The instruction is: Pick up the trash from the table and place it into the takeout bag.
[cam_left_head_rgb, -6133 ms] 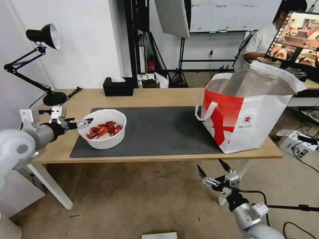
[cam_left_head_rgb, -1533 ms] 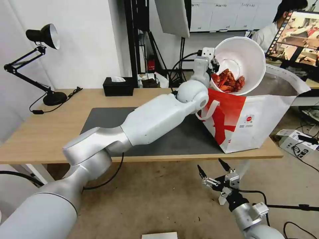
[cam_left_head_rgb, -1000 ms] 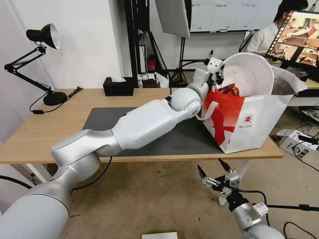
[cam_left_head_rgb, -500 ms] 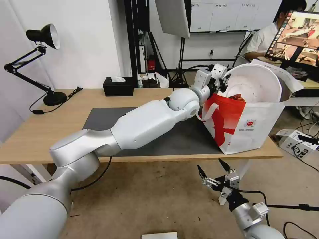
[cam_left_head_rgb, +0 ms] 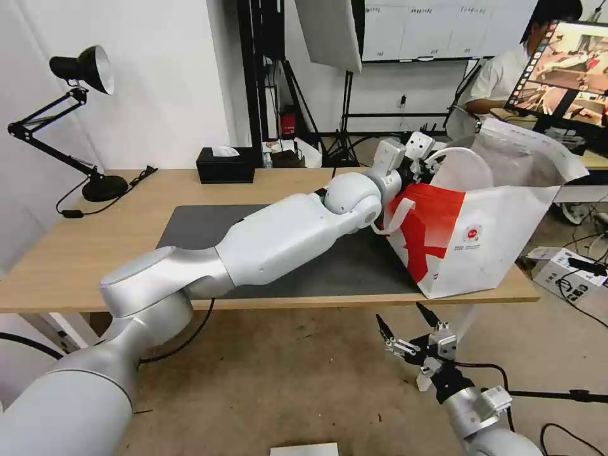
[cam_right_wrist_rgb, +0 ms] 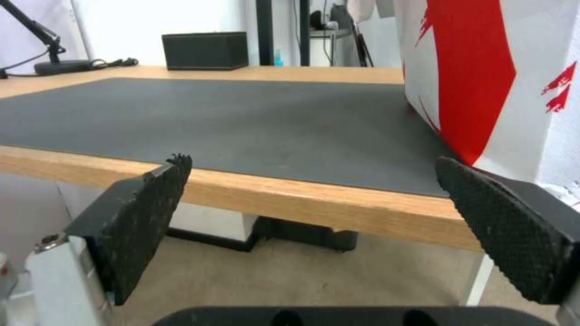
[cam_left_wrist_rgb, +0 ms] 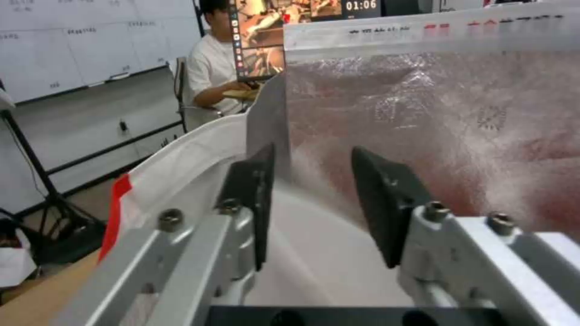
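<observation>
My left arm stretches over the table (cam_left_head_rgb: 95, 253) to the takeout bag (cam_left_head_rgb: 481, 240), a white tote with a red panel and foil lining (cam_left_wrist_rgb: 453, 113). My left gripper (cam_left_head_rgb: 427, 158) sits at the bag's mouth. The white bowl (cam_left_head_rgb: 468, 163) is tilted in the bag's mouth, with part of it still above the red edge. In the left wrist view the left gripper (cam_left_wrist_rgb: 311, 158) is open, and the bowl (cam_left_wrist_rgb: 326, 271) lies below and between the parted fingers. My right gripper (cam_left_head_rgb: 400, 315) hangs open below the table's front edge, facing the bag (cam_right_wrist_rgb: 483, 68).
A dark grey mat (cam_left_head_rgb: 202, 221) covers the table's middle. A black tissue box (cam_left_head_rgb: 225, 164) stands at the back edge and a black desk lamp (cam_left_head_rgb: 82, 69) at the far left. A white box (cam_left_head_rgb: 560, 266) and cables lie on the floor to the right.
The left gripper has lowered the bowl from above the bag down into it, so the red shells no longer show. The bag has leaned and bulged to the right. The right arm has not moved.
</observation>
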Robot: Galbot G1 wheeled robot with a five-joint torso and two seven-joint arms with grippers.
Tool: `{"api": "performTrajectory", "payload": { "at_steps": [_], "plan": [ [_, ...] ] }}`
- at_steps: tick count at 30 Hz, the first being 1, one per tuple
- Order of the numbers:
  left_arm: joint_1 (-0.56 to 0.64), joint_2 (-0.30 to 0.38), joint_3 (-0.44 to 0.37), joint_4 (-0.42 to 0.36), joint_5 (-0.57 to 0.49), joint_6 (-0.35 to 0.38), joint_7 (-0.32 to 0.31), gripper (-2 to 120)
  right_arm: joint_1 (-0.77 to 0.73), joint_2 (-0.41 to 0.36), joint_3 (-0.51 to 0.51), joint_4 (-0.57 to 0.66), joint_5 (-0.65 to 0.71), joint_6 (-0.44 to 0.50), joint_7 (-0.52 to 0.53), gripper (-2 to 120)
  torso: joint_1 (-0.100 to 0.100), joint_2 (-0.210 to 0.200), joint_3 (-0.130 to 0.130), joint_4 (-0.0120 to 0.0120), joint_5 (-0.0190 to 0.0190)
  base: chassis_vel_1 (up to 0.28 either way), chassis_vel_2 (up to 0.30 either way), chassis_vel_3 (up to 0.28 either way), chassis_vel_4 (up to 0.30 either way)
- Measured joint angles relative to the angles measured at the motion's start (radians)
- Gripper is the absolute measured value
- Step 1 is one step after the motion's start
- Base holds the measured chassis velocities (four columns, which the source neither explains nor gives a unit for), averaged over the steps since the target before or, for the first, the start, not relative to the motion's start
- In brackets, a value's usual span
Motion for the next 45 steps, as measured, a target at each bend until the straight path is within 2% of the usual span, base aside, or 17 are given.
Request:
{"api": "performTrajectory", "payload": {
  "at_steps": [3, 4, 6, 7, 8, 11, 12, 14, 19, 29, 33, 36, 37, 40, 41, 44, 45],
  "plan": [
    [0.005, 0.000, 0.003, -0.005, 0.004, 0.000, 0.000, 59, 0.000, 0.000, 0.000, 0.000, 0.000, 0.000, 0.000, 100, 0.000, 0.000, 0.000, 0.0000, 0.0000, 0.000, 0.000, 0.000, 0.000],
    [0.005, 0.000, 0.003, -0.005, 0.004, 0.000, 0.000, 59, 0.000, 0.000, 0.000, 0.000, 0.000, 0.000, 0.000, 100, 0.000, 0.000, 0.000, 0.0000, 0.0000, 0.000, 0.000, 0.000, 0.000],
    [0.012, -0.001, 0.000, -0.008, 0.010, 0.000, 0.000, 67, 0.000, 0.000, 0.000, 0.000, 0.000, 0.000, 0.000, 100, 0.000, 0.000, 0.000, 0.0000, 0.0000, 0.000, 0.000, 0.000, 0.000],
    [0.015, 0.000, -0.004, -0.010, 0.014, -0.002, 0.003, 74, 0.000, 0.000, 0.000, 0.000, 0.000, 0.000, 0.000, 100, 0.000, 0.000, 0.000, 0.0000, 0.0000, 0.000, 0.000, 0.000, 0.000],
    [0.015, 0.000, -0.004, -0.010, 0.014, -0.002, 0.003, 74, 0.000, 0.000, 0.000, 0.000, 0.000, 0.000, 0.000, 100, 0.000, 0.000, 0.000, 0.0000, 0.0000, 0.000, 0.000, 0.000, 0.000],
    [0.016, 0.005, -0.010, -0.010, 0.017, -0.010, 0.014, 88, 0.000, 0.000, 0.000, 0.000, 0.000, 0.000, 0.000, 100, 0.000, 0.000, 0.000, 0.0000, 0.0000, 0.000, 0.000, 0.000, 0.000],
    [0.016, 0.005, -0.010, -0.010, 0.017, -0.010, 0.014, 88, 0.000, 0.000, 0.000, 0.000, 0.000, 0.000, 0.000, 100, 0.000, 0.000, 0.000, 0.0000, 0.0000, 0.000, 0.000, 0.000, 0.000],
    [0.012, 0.012, -0.017, -0.018, 0.014, -0.022, 0.018, 97, 0.000, 0.000, 0.000, 0.000, 0.000, 0.000, 0.000, 100, 0.000, 0.000, 0.000, 0.0001, 0.0000, 0.000, 0.000, 0.000, 0.000],
    [0.008, 0.021, -0.031, -0.042, -0.009, -0.031, 0.018, 100, 0.000, 0.000, 0.000, 0.000, 0.000, 0.000, 0.000, 100, 0.000, 0.000, 0.000, 0.0001, 0.0000, 0.000, 0.000, 0.000, 0.000],
    [-0.003, 0.077, -0.068, -0.145, -0.104, -0.032, -0.008, 100, 0.000, 0.000, 0.000, 0.000, 0.000, 0.000, 0.000, 100, 0.000, 0.000, 0.000, 0.0000, 0.0000, 0.000, 0.000, 0.000, 0.000],
    [-0.004, 0.115, -0.089, -0.204, -0.147, -0.030, -0.018, 100, 0.000, 0.000, 0.000, 0.000, 0.000, 0.000, 0.000, 100, 0.000, 0.000, 0.000, 0.0001, -0.0001, 0.000, 0.000, 0.000, 0.000],
    [0.004, 0.168, -0.117, -0.272, -0.185, -0.042, -0.020, 100, 0.000, 0.000, 0.000, 0.000, 0.000, 0.000, 0.000, 100, 0.000, 0.000, 0.000, 0.0000, -0.0001, 0.000, 0.000, 0.000, 0.000],
    [0.004, 0.168, -0.117, -0.272, -0.185, -0.042, -0.020, 100, 0.000, 0.000, 0.000, 0.000, 0.000, 0.000, 0.000, 100, 0.000, 0.000, 0.000, 0.0000, -0.0001, 0.000, 0.000, 0.000, 0.000],
    [0.019, 0.228, -0.145, -0.333, -0.220, -0.069, -0.020, 100, 0.000, 0.000, 0.000, 0.000, 0.000, 0.000, 0.000, 100, 0.000, 0.000, 0.000, 0.0001, -0.0001, 0.000, 0.000, 0.000, 0.000],
    [0.019, 0.228, -0.145, -0.333, -0.220, -0.069, -0.020, 100, 0.000, 0.000, 0.000, 0.000, 0.000, 0.000, 0.000, 100, 0.000, 0.000, 0.000, 0.0001, -0.0001, 0.000, 0.000, 0.000, 0.000],
    [0.046, 0.299, -0.181, -0.405, -0.237, -0.083, -0.020, 100, 0.000, 0.000, 0.000, 0.000, 0.000, 0.000, 0.000, 100, 0.000, 0.000, 0.000, 0.0001, -0.0002, 0.000, 0.000, 0.000, 0.000],
    [0.046, 0.299, -0.181, -0.405, -0.237, -0.083, -0.020, 100, 0.000, 0.000, 0.000, 0.000, 0.000, 0.000, 0.000, 100, 0.000, 0.000, 0.000, 0.0001, -0.0002, 0.000, 0.000, 0.000, 0.000]
  ]
}}
